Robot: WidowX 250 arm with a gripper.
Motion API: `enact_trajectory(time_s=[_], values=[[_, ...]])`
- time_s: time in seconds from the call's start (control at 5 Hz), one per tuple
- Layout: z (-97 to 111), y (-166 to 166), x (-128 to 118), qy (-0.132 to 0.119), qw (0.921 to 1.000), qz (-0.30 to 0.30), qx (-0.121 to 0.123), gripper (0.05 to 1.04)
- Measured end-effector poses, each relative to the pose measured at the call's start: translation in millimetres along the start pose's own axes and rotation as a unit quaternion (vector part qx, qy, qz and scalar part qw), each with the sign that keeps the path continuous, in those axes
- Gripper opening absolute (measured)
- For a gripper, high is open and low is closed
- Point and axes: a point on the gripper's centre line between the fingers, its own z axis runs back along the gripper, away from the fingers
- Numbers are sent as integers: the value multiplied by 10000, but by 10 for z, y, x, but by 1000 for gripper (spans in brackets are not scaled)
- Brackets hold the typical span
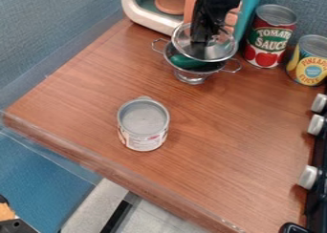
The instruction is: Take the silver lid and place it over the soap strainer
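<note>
The pincer (204, 40) hangs down from the top edge of the view, its tip reaching the lid (223, 49). Whether it is spread, pressed together or pinching the lid's top cannot be told, as the black parts run together there. The lid, see-through with a silver rim, sits right at the pincer's tip, above the strainer (211, 68). It looks set toward the back of the strainer, so the strainer's near part shows uncovered; whether the two touch cannot be told.

The strainer stands upright on its foot (190, 78), just below the pincer. A loop handle sticks out on each side, one left of the pincer and one to its right and nearer the camera. Inside the bowl, under the near left part of the lid, is a green thing (185, 61).

Behind the pincer and to its left is a white-framed box (150, 21) with a round pinkish disc (170, 3) inside. An orange panel (190, 4) stands close to the pincer, and a teal side (251, 12) rises to its right. Further right stand a red can (268, 42), near the pincer, and a yellow can (310, 65) beyond it, both upright.

A pale can (144, 122) stands on the wooden counter (223, 132), well apart from the pincer, toward the camera and to the left. Far to the pincer's right, at the view's edge, three pale knobs (308, 177) line a black stove (315, 203).
</note>
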Motion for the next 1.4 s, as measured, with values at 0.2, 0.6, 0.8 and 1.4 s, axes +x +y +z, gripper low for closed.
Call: enact_trajectory(time_s=[0.2, 0.6, 0.8, 1.4], values=[[-47, 80, -58, 89, 9999, 71, -4, 51], [-143, 37, -40, 93, 9998, -78, -130, 51], [-177, 2, -39, 61, 9997, -134, -193, 51], [-187, -59, -19, -86, 9992, -250, -288, 72]])
